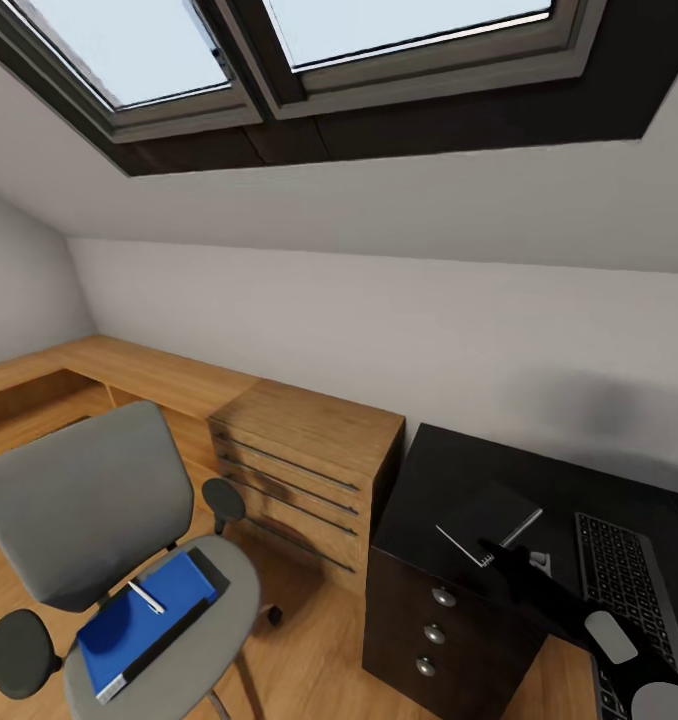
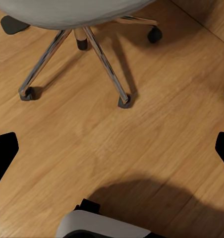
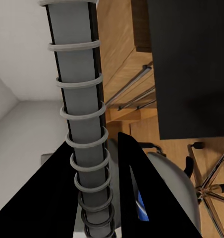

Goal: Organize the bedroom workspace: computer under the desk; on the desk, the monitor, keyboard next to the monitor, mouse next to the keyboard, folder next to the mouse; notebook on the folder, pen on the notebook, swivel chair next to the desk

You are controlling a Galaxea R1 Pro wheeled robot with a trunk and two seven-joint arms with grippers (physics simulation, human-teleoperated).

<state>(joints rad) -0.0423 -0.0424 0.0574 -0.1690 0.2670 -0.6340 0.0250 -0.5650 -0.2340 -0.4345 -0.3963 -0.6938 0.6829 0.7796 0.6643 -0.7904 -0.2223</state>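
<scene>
Midway: keyboard already on desk. Right gripper clamps the notebook above the desk. Folder and pen remain on swivel chair. Left jaws wide, holding nothing.

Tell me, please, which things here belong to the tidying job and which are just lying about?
Job: swivel chair, folder, pen, notebook, keyboard, desk.
Lying about: oak chest, skylight.
</scene>
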